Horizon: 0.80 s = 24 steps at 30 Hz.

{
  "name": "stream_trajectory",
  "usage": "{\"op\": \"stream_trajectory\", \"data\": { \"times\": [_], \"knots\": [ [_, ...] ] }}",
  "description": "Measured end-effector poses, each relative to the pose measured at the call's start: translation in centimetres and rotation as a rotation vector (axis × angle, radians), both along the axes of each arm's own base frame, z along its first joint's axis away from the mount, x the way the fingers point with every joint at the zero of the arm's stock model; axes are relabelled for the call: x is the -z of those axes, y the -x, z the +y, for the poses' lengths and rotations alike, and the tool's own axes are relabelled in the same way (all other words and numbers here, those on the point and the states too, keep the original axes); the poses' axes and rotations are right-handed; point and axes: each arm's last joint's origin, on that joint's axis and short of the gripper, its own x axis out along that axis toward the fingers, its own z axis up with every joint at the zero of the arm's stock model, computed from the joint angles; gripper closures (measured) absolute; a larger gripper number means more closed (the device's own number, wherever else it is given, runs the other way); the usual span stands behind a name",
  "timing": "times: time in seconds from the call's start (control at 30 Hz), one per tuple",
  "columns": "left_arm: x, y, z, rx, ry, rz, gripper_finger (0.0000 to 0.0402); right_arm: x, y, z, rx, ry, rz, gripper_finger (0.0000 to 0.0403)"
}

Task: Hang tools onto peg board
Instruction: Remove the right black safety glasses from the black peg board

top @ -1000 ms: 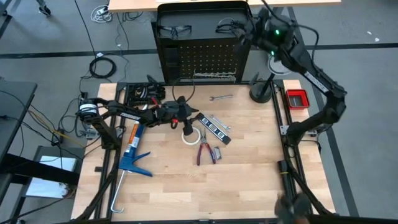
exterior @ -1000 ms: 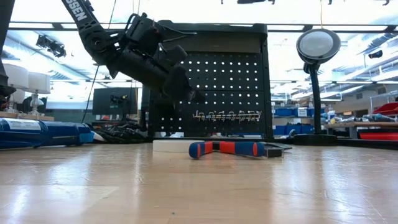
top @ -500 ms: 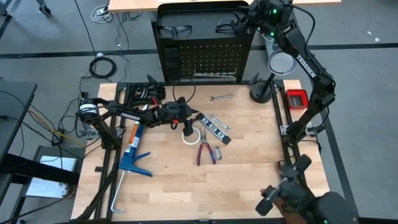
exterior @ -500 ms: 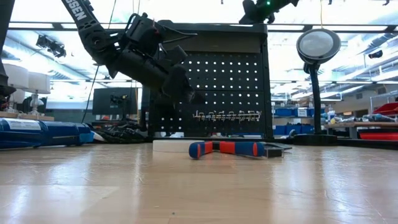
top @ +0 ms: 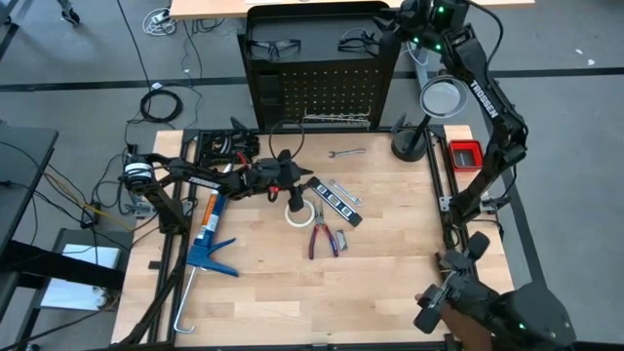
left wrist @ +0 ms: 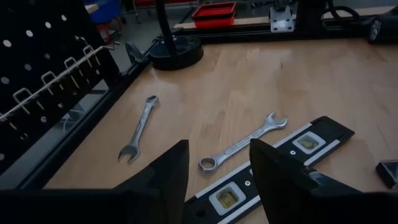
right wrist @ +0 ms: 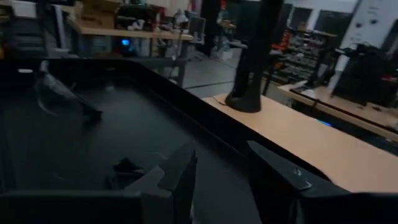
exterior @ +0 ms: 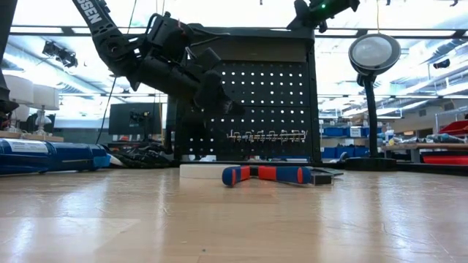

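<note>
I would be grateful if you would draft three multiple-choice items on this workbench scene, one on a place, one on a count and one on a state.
1. Where does the white tape roll lie?
A. On the wooden table, by the left gripper
B. On a hook of the peg board
C. In the red bin

2. How many silver wrenches lie on the table in the left wrist view?
A. One
B. Two
C. Four

3. How do the left gripper's fingers stand?
A. Shut on a wrench
B. Open, holding nothing
C. Shut on the pliers

Key: 1 A, the high view shows the roll flat on the wooden table beside the left gripper. 2 B, one silver wrench lies near the black perforated peg board and another beside the black level bar. 3 B, the level bar and a wrench end show on the table between the two dark fingers.
</note>
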Motion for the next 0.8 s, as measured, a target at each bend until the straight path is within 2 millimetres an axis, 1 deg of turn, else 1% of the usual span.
{"op": "stream_trajectory", "data": {
  "times": [0.13, 0.3, 0.6, 0.8],
  "knots": [
    [0.0, 0.0, 0.0, 0.000, -0.001, -0.004, 0.0229, 0.6, -0.3, -0.3, -0.037, -0.038, 0.008, 0.0256],
    [0.0, 0.0, -0.1, -0.003, 0.024, -0.005, 0.0229, 1.4, 0.1, -0.4, -0.029, -0.102, 0.049, 0.0257],
    [0.1, 0.0, -0.2, -0.002, 0.026, 0.004, 0.0229, 1.5, 0.2, -0.2, -0.031, -0.112, 0.076, 0.0259],
    [0.1, 0.0, -0.2, -0.002, 0.026, 0.003, 0.0229, 1.4, -0.3, 0.0, -0.072, -0.103, 0.058, 0.0257]
  ]
}}
